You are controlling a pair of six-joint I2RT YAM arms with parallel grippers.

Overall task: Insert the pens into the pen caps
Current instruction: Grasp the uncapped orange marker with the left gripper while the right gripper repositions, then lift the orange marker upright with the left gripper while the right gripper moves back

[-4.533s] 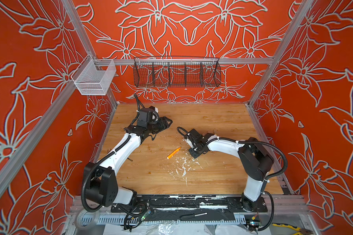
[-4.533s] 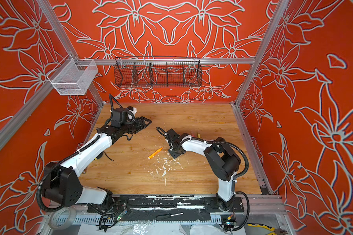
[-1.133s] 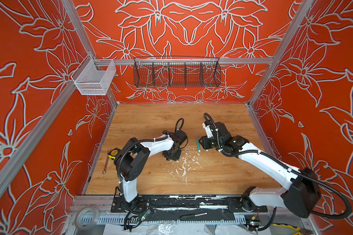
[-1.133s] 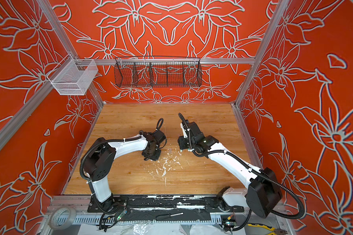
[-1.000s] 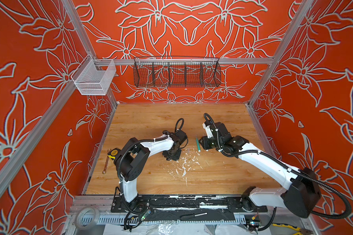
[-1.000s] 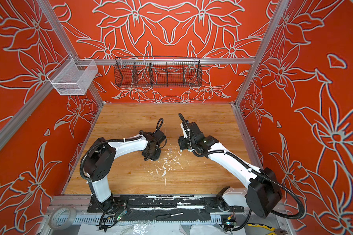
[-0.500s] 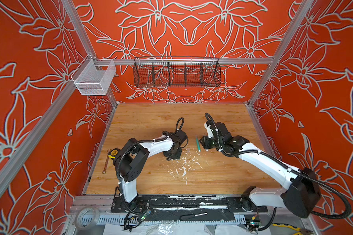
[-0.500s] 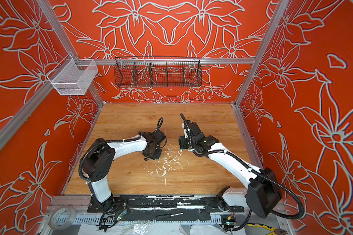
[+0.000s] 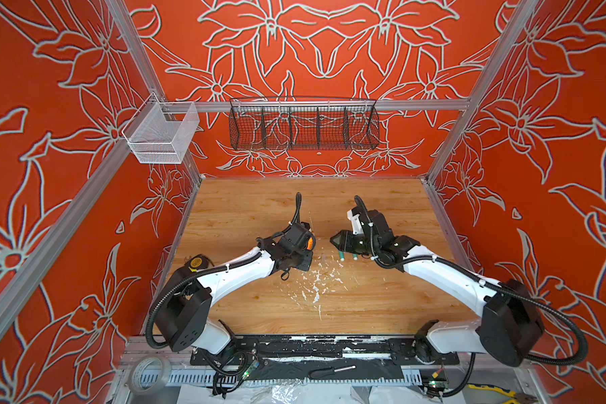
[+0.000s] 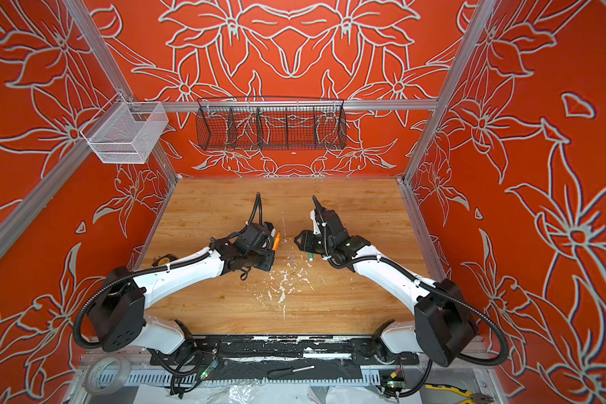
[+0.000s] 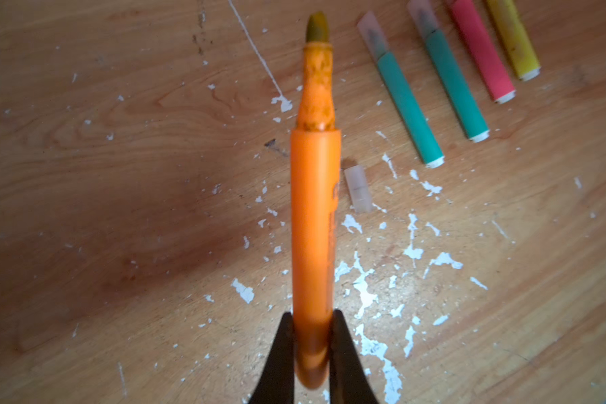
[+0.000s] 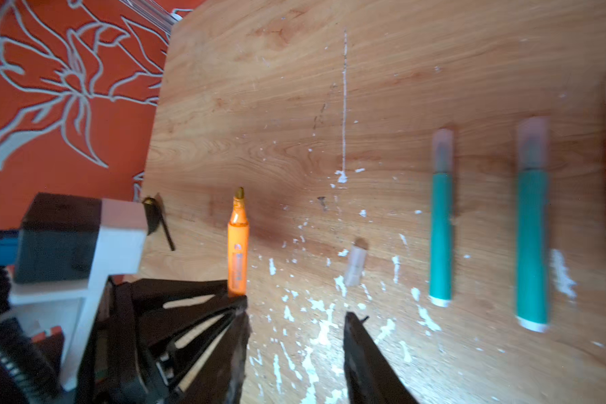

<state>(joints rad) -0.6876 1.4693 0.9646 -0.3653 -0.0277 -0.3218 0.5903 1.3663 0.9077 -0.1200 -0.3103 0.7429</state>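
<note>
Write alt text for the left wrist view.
The left gripper holds an uncapped orange pen over the wooden table. A loose clear cap lies nearby, with two capped teal pens, a pink pen and a yellow pen.

Left jaws now clamp the orange pen (image 11: 314, 227), apparently lifted.

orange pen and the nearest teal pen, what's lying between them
A loose clear cap, apart from both the orange pen and that teal pen; clearest in the right wrist view.
</note>
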